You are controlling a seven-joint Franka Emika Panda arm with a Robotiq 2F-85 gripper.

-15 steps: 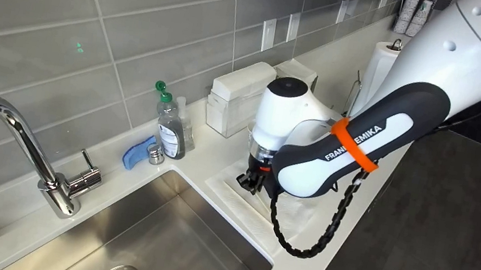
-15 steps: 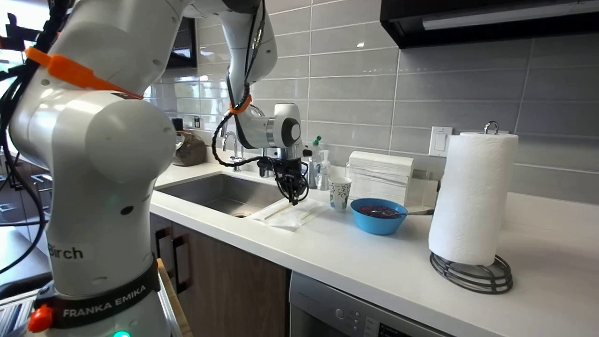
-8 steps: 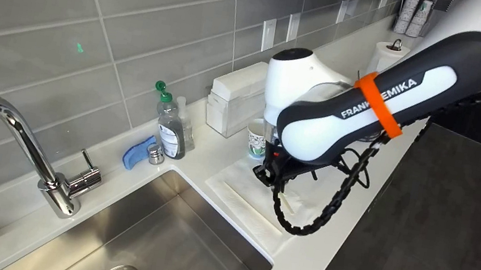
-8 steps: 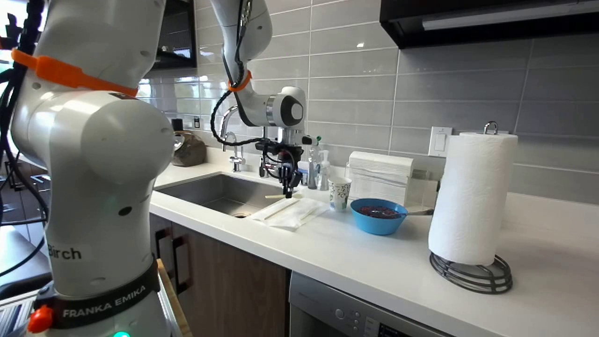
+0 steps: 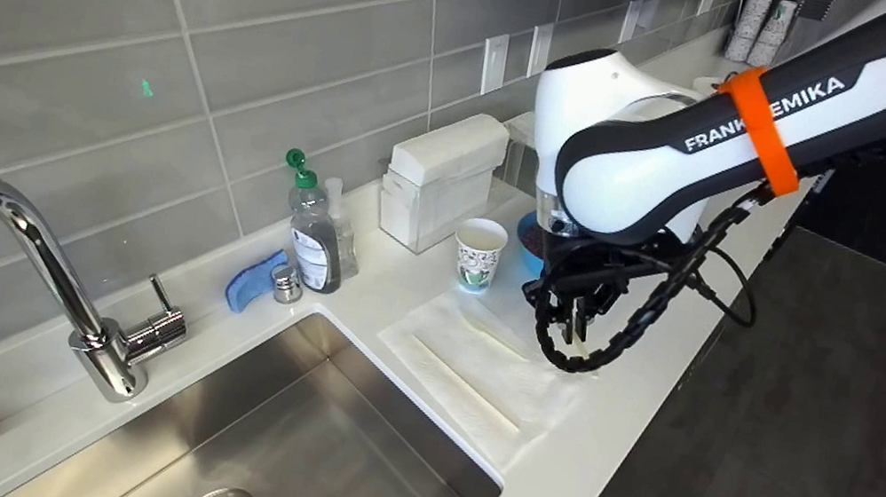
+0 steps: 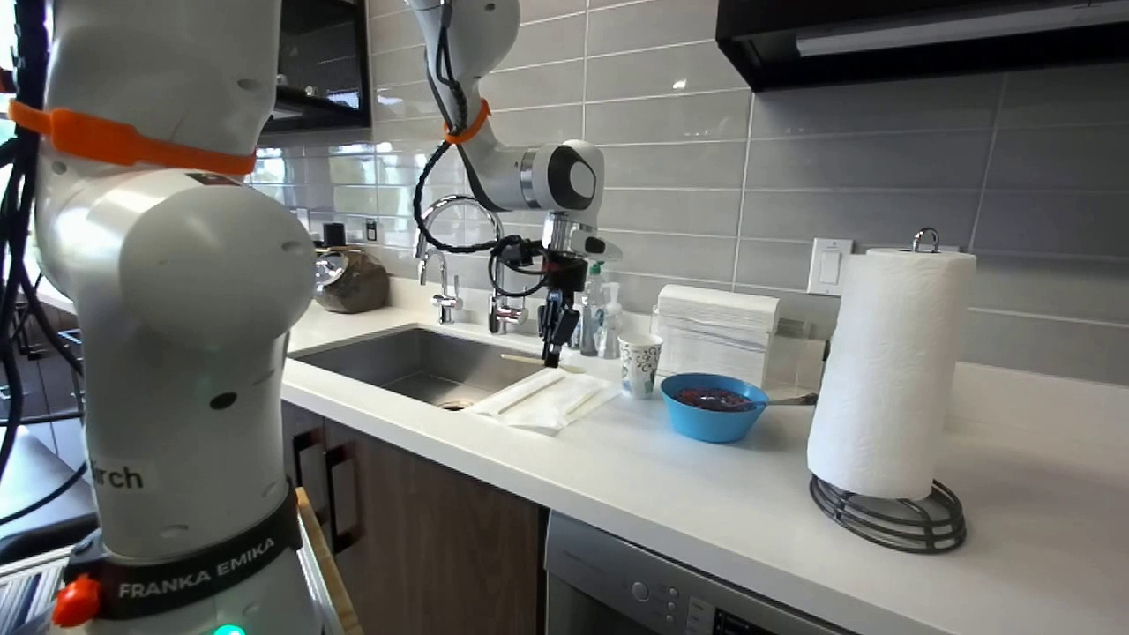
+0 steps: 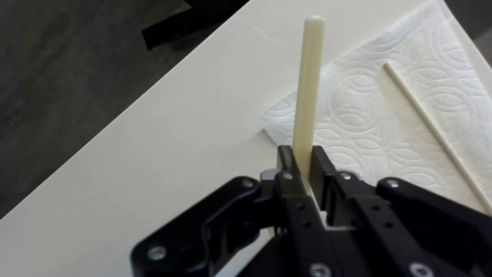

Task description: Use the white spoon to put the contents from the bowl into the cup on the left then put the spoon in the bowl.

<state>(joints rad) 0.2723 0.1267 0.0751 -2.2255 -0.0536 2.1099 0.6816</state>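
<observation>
Kitchen worktop: fingers grip the white spoon. It should travel high past the paper cup to the blue bowl.

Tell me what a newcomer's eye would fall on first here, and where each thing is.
The big white robot arm comes first, stretched over the counter, with a slim pale handle pinched in its jaws in the wrist view. Then the bright-blue bowl draws the eye, on the counter between the printed cup and the paper-towel roll in an exterior view.
</observation>
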